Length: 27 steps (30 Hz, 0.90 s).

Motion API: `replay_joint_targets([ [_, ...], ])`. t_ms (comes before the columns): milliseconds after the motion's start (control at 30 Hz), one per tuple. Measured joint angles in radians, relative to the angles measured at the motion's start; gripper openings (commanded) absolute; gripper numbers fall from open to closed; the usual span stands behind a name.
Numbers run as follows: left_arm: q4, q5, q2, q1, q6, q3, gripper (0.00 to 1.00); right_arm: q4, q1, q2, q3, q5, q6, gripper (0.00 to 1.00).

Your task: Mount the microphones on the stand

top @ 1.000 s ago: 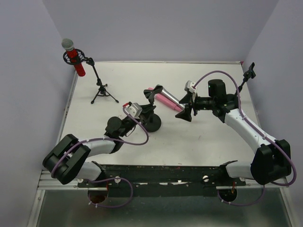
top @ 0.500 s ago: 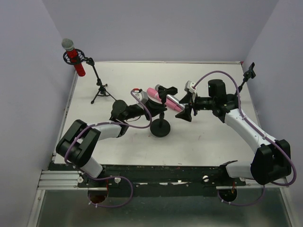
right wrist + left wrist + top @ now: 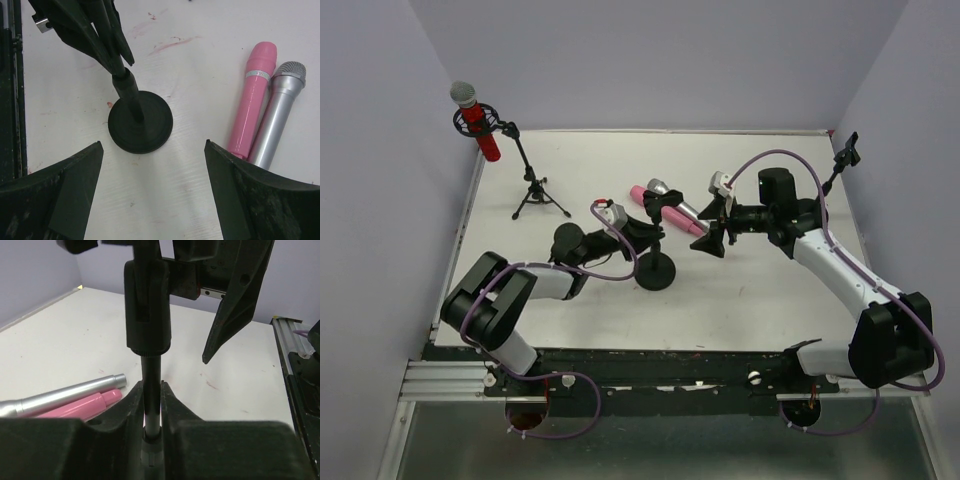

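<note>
Left wrist — left gripper (image 3: 151, 390) pinches the stand pole (image 3: 150, 365), right gripper (image 3: 151, 147) spread wide — a jerk may topple it

white counter (image 3: 750, 290) carries a black round-base stand (image 3: 656, 271) directly under the left gripper (image 3: 645, 232). pink microphone (image 3: 252, 102) and silver microphone (image 3: 277, 112) lie touching, just ahead of the right gripper (image 3: 712, 238). a tripod stand (image 3: 535, 195) sits well left of both.
</note>
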Motion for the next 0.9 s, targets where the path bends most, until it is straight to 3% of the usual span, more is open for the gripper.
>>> replay_joint_targets([
  [267,0.008,-0.086,-0.061,0.004,-0.022,-0.100,0.73,0.000,0.000,0.006,0.000,0.000,-0.001,0.90],
  [433,-0.045,-0.154,-0.235,0.006,-0.045,-0.158,0.96,0.000,0.000,0.008,0.000,0.000,-0.005,0.91],
  [600,-0.387,-0.256,-0.530,0.007,-0.047,-0.140,0.99,0.000,0.000,0.016,0.000,0.001,-0.002,0.90],
  [900,-1.184,-0.458,-0.842,0.022,0.023,0.176,0.99,0.003,-0.013,0.068,0.017,0.073,0.085,0.90],
])
